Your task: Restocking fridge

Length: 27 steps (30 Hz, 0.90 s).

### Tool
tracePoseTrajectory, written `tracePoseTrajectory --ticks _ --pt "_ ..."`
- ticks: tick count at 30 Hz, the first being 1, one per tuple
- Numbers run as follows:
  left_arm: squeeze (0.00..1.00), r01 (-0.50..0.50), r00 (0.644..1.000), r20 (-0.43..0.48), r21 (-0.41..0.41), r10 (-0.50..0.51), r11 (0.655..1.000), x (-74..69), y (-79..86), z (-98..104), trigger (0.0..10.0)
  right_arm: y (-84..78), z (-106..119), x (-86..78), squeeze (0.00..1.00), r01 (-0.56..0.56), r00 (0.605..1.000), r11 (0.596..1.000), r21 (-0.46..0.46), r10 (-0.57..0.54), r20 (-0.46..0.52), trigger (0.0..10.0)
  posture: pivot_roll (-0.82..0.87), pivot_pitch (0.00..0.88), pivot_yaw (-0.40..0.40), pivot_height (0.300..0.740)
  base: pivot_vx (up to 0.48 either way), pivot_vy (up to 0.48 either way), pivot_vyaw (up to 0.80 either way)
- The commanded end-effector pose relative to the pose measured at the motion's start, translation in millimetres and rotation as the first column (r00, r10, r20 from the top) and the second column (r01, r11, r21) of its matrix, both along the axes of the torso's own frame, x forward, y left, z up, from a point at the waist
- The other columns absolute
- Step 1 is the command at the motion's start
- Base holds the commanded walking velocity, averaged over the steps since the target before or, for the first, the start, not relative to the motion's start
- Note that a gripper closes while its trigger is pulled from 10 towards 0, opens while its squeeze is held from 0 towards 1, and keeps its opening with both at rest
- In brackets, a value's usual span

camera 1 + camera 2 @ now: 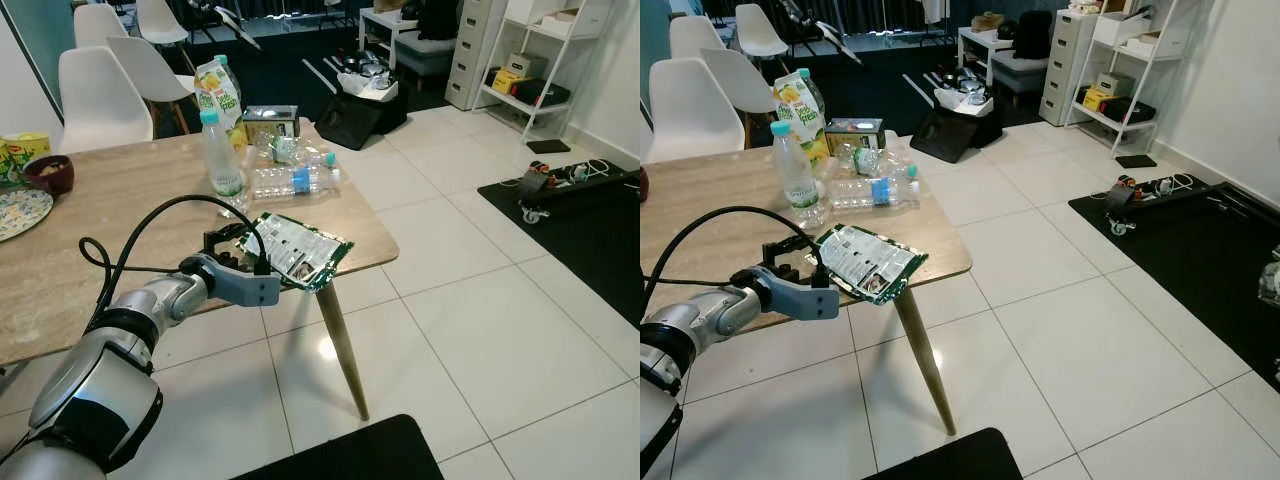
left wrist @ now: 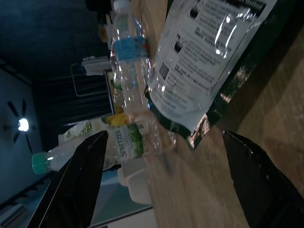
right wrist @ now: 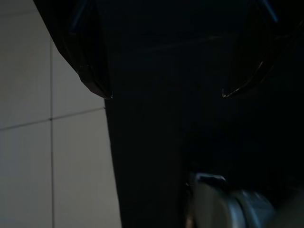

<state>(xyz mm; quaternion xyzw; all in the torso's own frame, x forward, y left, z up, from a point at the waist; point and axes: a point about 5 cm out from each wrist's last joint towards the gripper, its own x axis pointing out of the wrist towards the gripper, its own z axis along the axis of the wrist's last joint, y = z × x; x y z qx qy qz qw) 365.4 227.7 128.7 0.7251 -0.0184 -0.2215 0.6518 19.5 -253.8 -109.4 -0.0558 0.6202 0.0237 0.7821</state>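
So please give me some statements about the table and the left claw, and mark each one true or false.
1. The shiny green foil packet lies at the corner of the wooden table. True.
2. The left claw is shut on a bottle. False: its fingers are open, beside the packet.
3. One clear plastic bottle with a blue label lies on its side. True.
4. The upright clear bottle with a teal cap stands on the white tiled floor. False: it stands on the table.

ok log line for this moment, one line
left tool: open, at green snack packet on table corner | right tool: idle | bottles: on table
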Motion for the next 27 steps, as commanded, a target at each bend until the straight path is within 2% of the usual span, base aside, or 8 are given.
tracePoseTrajectory --ticks 1,5,12,27 --pt "0.0 0.024 1.0 0.008 0.001 -0.024 1.0 1.7 -7.2 0 10.0 -0.7 0 -3.0 0.0 -0.015 1.0 1.0 0.002 0.015 -0.001 10.0 -0.16 0.04 -0.012 0.74 0.0 0.0 0.0" --pt "0.0 0.045 0.999 0.02 -0.003 -0.045 0.999 3.2 -11.8 3 10.0 -3.2 1 -12.8 0.0 -0.026 1.0 1.0 0.001 0.026 -0.012 10.0 -0.17 0.082 -0.023 0.74 0.0 0.0 0.0" --pt "0.0 0.07 0.997 0.033 -0.003 -0.07 0.998 5.3 -18.6 5 10.0 -9.2 5 -12.8 0.0 -0.061 0.998 0.998 0.006 0.061 0.008 10.0 -0.17 0.138 -0.042 0.74 0.0 0.0 0.0" --pt "0.0 0.038 0.998 0.052 0.076 -0.043 0.996 7.6 -9.4 9 10.0 -11.3 8 -14.5 0.0 -0.088 0.995 0.996 0.018 0.087 0.038 10.0 -0.18 0.173 -0.042 0.74 0.0 0.0 0.0"
